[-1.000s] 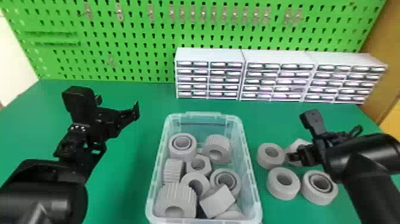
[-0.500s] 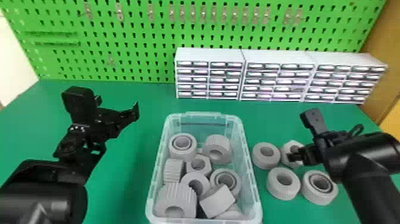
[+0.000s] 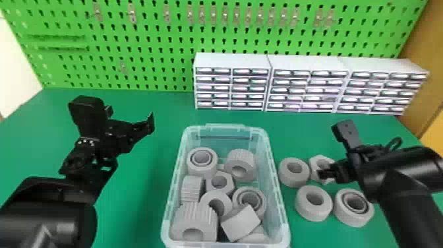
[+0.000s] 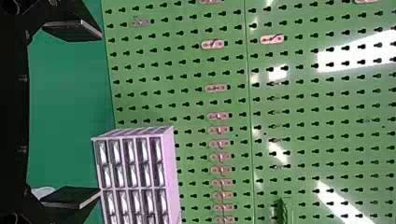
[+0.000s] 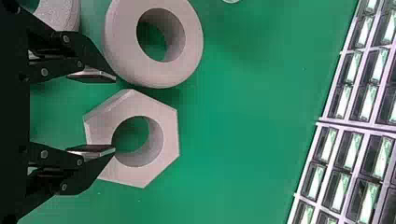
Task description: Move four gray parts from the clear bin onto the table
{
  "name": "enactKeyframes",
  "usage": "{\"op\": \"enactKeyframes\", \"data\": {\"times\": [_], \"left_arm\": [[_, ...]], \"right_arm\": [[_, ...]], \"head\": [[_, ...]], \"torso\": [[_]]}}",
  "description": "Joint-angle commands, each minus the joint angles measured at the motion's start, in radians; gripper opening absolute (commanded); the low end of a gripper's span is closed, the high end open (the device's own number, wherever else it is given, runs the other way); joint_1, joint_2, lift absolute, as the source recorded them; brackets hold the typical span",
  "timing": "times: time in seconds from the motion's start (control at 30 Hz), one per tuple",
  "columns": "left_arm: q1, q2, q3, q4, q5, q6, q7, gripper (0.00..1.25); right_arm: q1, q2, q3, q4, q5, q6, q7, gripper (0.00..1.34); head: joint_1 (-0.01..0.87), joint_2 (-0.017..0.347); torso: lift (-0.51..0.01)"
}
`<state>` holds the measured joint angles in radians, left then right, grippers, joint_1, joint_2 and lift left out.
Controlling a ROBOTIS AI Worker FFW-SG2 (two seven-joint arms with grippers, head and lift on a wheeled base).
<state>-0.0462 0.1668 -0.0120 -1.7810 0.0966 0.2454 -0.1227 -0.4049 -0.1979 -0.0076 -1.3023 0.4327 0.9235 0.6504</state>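
I can see a green pegboard (image 3: 158,49) standing along the far side, dotted with dark keyhole slots. Small metal clips (image 3: 132,14) are fixed to it, several in a row. In front of it, from the middle to the far right, I have three white drawer units (image 3: 308,64) side by side, each with five rows of small drawers. A brown panel (image 3: 420,62) stands at far right, a pale wall (image 3: 16,71) at far left.
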Motion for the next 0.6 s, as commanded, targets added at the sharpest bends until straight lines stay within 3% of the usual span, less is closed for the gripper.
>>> {"op": "enactKeyframes", "data": {"times": [0.0,0.23,0.57], "left_arm": [[0.0,0.0,0.001,0.0,0.0,0.0,0.0,1.14],[-0.001,0.0,0.0,0.0,0.0,0.0,0.0,1.14],[-0.003,-0.001,-0.002,0.0,0.003,-0.003,0.0,1.14]], "right_arm": [[0.003,0.002,0.0,-0.018,0.0,0.0,0.0,0.67],[0.017,0.009,-0.017,-0.094,-0.034,-0.005,-0.002,0.84],[0.069,0.038,-0.086,-0.292,-0.065,-0.043,-0.048,0.84]], "head": [[0.678,0.034],[0.678,0.034],[0.678,0.034]], "torso": [[-0.05],[-0.05],[-0.05]]}}
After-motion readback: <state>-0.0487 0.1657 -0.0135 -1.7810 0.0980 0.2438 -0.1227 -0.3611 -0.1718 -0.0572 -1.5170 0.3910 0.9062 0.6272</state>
